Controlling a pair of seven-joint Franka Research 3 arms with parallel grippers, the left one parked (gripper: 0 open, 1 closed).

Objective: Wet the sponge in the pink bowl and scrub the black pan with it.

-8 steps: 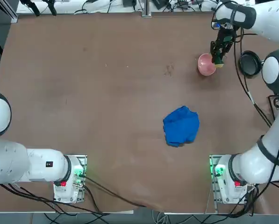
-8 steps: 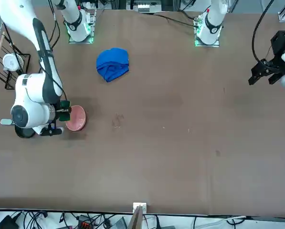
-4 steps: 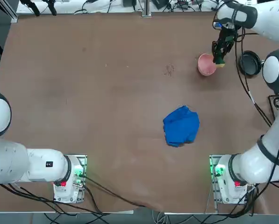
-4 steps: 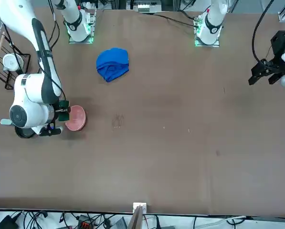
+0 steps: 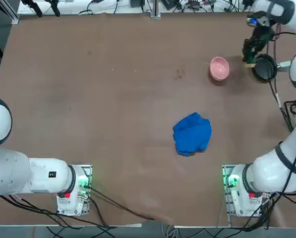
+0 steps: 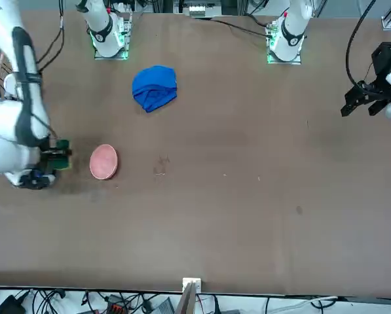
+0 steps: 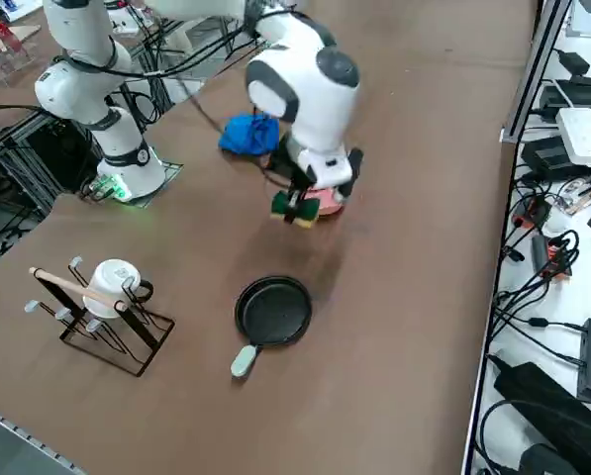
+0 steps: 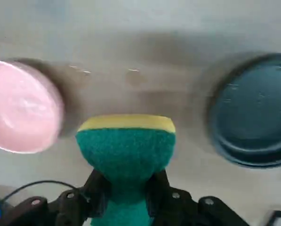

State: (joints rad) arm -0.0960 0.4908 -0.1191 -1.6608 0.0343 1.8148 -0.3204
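The green-and-yellow sponge (image 8: 127, 148) was held pinched in the right end effector (image 8: 128, 190), above the surface (image 5: 123, 124) between the pink bowl (image 8: 23, 107) and the black pan (image 8: 253, 110); the blue cloth (image 5: 192, 134) was left crumpled on the surface, well apart

In the wrist view, the round pale-pink bowl (image 8: 22, 107) and the round black frying pan (image 8: 258, 110) are both cut off by the picture's edges. In the front view, the working white robot arm (image 6: 18, 111) hides the pan.
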